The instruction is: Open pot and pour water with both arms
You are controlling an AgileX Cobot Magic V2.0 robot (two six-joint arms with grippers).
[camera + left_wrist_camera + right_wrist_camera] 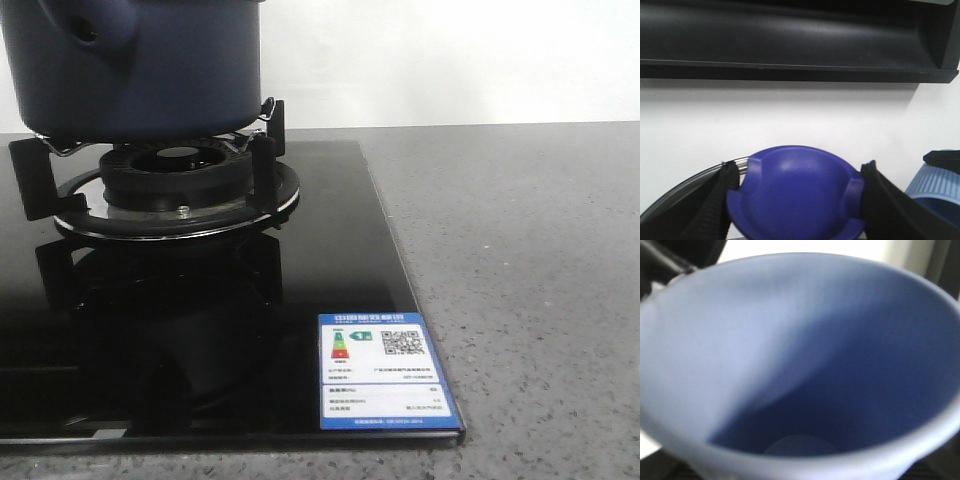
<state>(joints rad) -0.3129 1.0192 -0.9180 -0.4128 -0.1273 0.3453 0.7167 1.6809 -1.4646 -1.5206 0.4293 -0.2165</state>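
Observation:
The dark navy pot [150, 70] stands on the gas burner [175, 175] at the far left, its side lug [95, 30] showing and its top cut off by the frame. Neither gripper shows in the front view. In the left wrist view my left gripper [797, 200] is shut on the lid's blue knob [797, 192], and the glass lid's metal rim [685, 187] shows beside one finger. The pale blue ribbed cup [935, 192] is close beside it, with a black finger [942, 160] over its rim. The cup's empty-looking inside [740, 340] fills the right wrist view and hides that gripper's jaws.
The black glass stove top [330, 250] carries a blue energy label [385, 372] at its front right corner. Grey speckled countertop [530, 280] lies to the right. A dark range hood [790, 40] hangs above against the white wall.

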